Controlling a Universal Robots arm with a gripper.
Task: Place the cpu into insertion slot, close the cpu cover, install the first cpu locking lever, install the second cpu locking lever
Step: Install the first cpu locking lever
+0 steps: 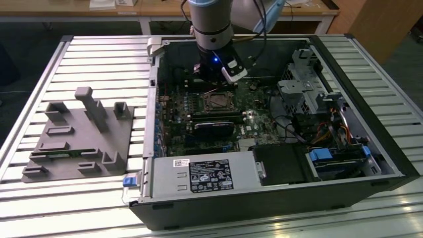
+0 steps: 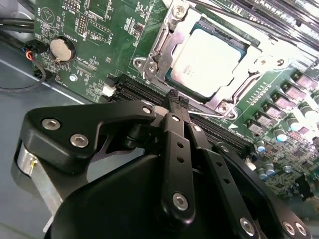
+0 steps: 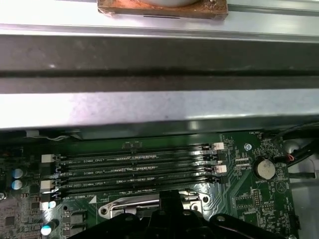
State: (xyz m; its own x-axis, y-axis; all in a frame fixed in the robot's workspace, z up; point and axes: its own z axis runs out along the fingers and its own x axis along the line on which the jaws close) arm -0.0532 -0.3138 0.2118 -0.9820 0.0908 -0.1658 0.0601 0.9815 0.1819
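The cpu, a grey metal square, lies flat in the insertion slot on the green motherboard. The silvery cpu cover lies down around it, with the chip showing through its window. A thin metal rod runs along the socket edge closest to my fingertips. My black gripper hovers just beside that edge, shut with nothing between its fingers. In the exterior view the gripper hangs inside the open computer case just behind the insertion slot. In the first wrist view the gripper overlaps the socket's metal frame.
Memory slots run beside the socket, with the case wall past them. A coin battery sits on the board. A long black card, a labelled power supply and a drive cage crowd the case. A grey fixture lies at the exterior view's left.
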